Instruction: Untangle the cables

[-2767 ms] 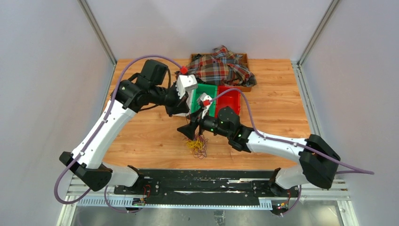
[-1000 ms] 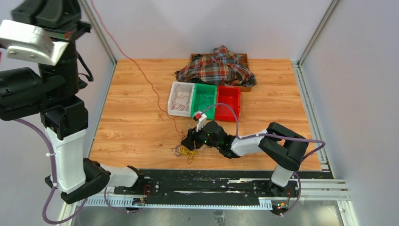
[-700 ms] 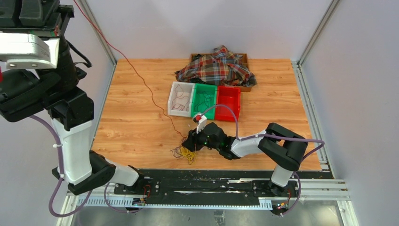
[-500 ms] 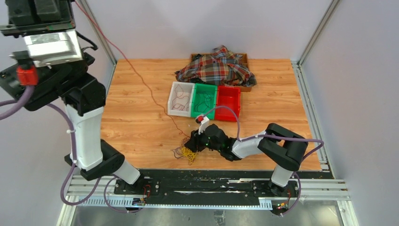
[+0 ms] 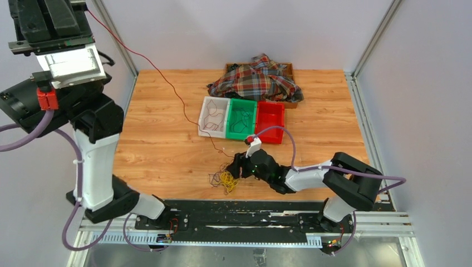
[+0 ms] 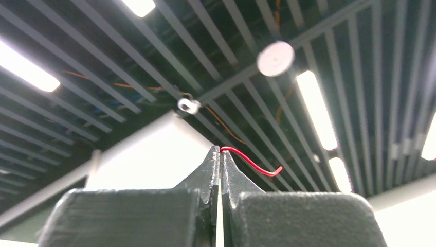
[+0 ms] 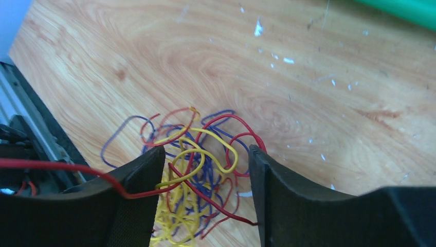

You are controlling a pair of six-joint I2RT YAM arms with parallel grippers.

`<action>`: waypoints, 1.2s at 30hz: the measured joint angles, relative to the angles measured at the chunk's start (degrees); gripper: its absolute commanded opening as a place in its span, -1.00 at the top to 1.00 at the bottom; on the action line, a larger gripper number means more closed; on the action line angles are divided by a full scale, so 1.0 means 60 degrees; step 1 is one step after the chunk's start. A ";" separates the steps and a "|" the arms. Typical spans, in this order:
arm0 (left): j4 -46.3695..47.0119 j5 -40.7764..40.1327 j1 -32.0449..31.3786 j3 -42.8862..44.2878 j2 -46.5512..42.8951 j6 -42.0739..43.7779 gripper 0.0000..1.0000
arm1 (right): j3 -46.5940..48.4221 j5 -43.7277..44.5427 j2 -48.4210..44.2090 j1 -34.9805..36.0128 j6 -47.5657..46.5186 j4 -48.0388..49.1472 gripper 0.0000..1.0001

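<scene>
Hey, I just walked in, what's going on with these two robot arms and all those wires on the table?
They're untangling wires. The left end effector, raised high, is shut on the end of a red wire that runs down to a tangle of red, yellow and blue wires on the table. The right end effector hangs open just over that tangle. Wires lie in the white bin and green bin behind.

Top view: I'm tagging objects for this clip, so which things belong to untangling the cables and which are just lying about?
In the job:
- cable tangle
- red cable, pinched in the shut left gripper
- right gripper, open over the tangle
- white bin, green bin and red bin, probably for sorted cables

Lying about:
- plaid cloth
- brown tray under it
</scene>
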 measured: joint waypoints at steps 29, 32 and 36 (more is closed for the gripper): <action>-0.8830 -0.0922 0.0000 -1.4003 -0.6958 -0.4452 0.70 | 0.1953 -0.2393 -0.1559 -0.0455 -0.2182 0.0361 0.99; -0.9741 -0.0339 0.0022 -1.4615 -0.6612 -0.4564 0.22 | 0.1967 -0.2790 -0.1559 -0.0459 -0.2069 0.0375 0.99; -1.0692 0.0907 0.0182 -1.4644 -0.6087 -0.4401 0.19 | 0.1967 -0.3173 -0.1559 -0.0459 -0.1985 0.0382 0.99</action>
